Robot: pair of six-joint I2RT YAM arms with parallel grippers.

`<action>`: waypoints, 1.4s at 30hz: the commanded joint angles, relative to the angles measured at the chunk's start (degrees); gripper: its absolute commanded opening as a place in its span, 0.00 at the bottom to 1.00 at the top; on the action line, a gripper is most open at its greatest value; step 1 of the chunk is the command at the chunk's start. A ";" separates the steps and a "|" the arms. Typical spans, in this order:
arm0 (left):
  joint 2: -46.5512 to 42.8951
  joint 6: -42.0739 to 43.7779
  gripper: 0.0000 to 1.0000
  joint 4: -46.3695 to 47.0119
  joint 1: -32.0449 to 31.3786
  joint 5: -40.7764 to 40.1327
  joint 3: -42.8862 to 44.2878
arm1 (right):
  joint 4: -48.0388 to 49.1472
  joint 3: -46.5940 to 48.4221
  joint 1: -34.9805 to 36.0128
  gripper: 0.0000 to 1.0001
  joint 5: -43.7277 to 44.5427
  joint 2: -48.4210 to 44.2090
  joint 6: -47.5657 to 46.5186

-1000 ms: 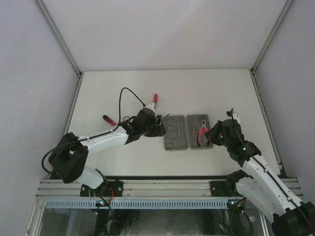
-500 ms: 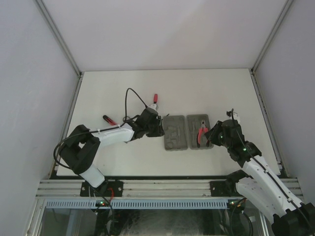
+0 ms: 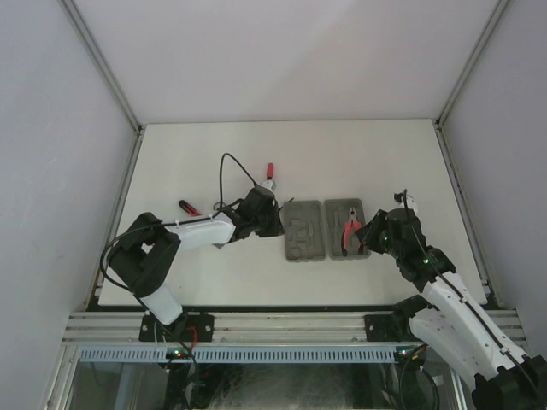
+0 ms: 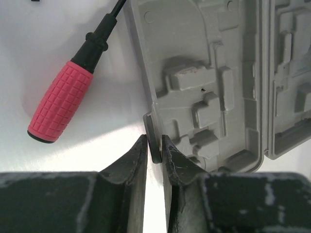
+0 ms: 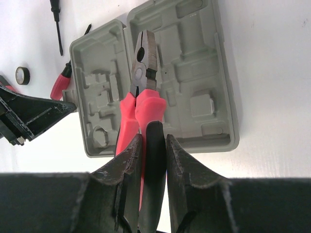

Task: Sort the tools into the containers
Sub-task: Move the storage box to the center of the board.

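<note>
Two grey containers lie side by side, the left tray (image 3: 303, 232) (image 4: 194, 39) and the right tray (image 3: 340, 208) (image 5: 194, 48). My left gripper (image 3: 275, 220) (image 4: 154, 145) is at the middle of the left tray's left edge. Its jaws are closing on a small grey latch tab on the tray's rim. The red-handled pliers (image 3: 350, 231) (image 5: 142, 53) lie in the right tray. My right gripper (image 3: 366, 234) (image 5: 154, 141) is shut on one pliers handle (image 5: 155, 131). A red-handled screwdriver (image 4: 60, 99) (image 3: 269, 171) lies just left of the trays.
Another red-and-black tool (image 3: 186, 207) lies on the table further left. A thin black screwdriver (image 5: 57, 24) and a small dark ring with a pale middle (image 5: 22, 75) lie beyond the left tray. Walls close in the white table at the back and on both sides.
The left gripper's jaws have narrowed onto the latch tab at the middle of the tray's left edge, and the left arm's elbow has swung right. The right arm and pliers have not moved.
</note>
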 commanded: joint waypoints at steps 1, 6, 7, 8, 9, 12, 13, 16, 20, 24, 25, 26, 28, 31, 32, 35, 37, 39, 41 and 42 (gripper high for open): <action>-0.25 0.87 0.20 2.36 0.36 1.04 3.38 | 3.01 0.70 -0.36 0.00 -0.17 -1.55 0.41; -1.24 1.55 0.08 2.33 0.36 2.00 2.29 | 2.92 0.72 -0.41 0.00 -0.16 -1.89 0.49; -1.48 1.59 0.07 2.28 0.34 2.10 1.93 | 2.83 0.73 -0.37 0.00 -0.17 -1.95 0.56; -1.83 1.60 0.05 2.27 0.36 2.42 1.50 | 2.69 0.70 -0.36 0.00 -0.16 -1.99 0.65; -2.14 1.60 0.03 2.23 0.36 2.64 1.09 | 2.65 0.70 -0.43 0.00 -0.11 -2.04 0.67; -3.00 1.60 0.00 2.25 0.36 3.36 -0.33 | 2.50 0.70 -0.41 0.00 0.00 -2.26 0.74; -3.35 1.60 0.00 2.22 0.36 3.45 -0.87 | 2.44 0.72 -0.37 0.00 -0.01 -2.34 0.75; -4.71 1.60 0.00 2.22 0.35 3.25 -2.91 | 2.28 0.74 -0.30 0.00 0.08 -2.46 0.84; -7.37 0.51 0.00 2.06 0.35 2.20 -6.17 | 2.00 0.70 -0.19 0.00 0.34 -2.35 0.76; -9.98 -1.41 0.00 2.10 0.36 0.76 -9.13 | 1.78 0.61 -0.11 0.00 0.36 -2.44 0.58; -10.50 -1.82 0.00 2.06 0.36 0.45 -9.68 | 1.72 0.61 -0.07 0.00 0.38 -2.52 0.65; -11.08 -2.17 0.00 2.09 0.36 0.18 -10.16 | 1.62 0.63 -0.02 0.00 0.46 -2.62 0.67; -11.83 -2.71 0.00 2.03 0.32 -0.23 -11.02 | 1.65 0.61 0.10 0.00 0.38 -2.62 0.75; -12.55 -2.96 0.00 1.94 0.44 -1.12 -12.02 | 2.22 0.38 0.70 0.00 -0.14 -2.66 0.55; -12.66 -2.97 0.00 1.88 0.52 -1.45 -12.39 | 2.59 0.35 1.14 0.00 -0.15 -2.69 0.38; -13.04 -2.88 0.00 1.47 1.24 -2.21 -13.11 | 3.76 -0.28 2.88 0.00 0.10 -2.56 -0.11; -13.46 -3.03 0.00 1.25 1.90 -2.57 -13.71 | 4.59 -0.83 4.16 0.00 0.45 -2.36 -0.21; -14.19 -3.54 0.00 1.01 2.51 -2.95 -14.37 | 5.36 -1.42 5.52 0.00 1.12 -1.93 0.00; -15.21 -3.98 0.00 1.02 2.94 -3.17 -15.09 | 6.12 -1.90 6.85 0.00 1.87 -1.34 0.01; -15.69 -4.21 0.00 1.04 3.07 -3.21 -15.44 | 6.68 -2.12 7.38 0.00 2.23 -0.99 -0.07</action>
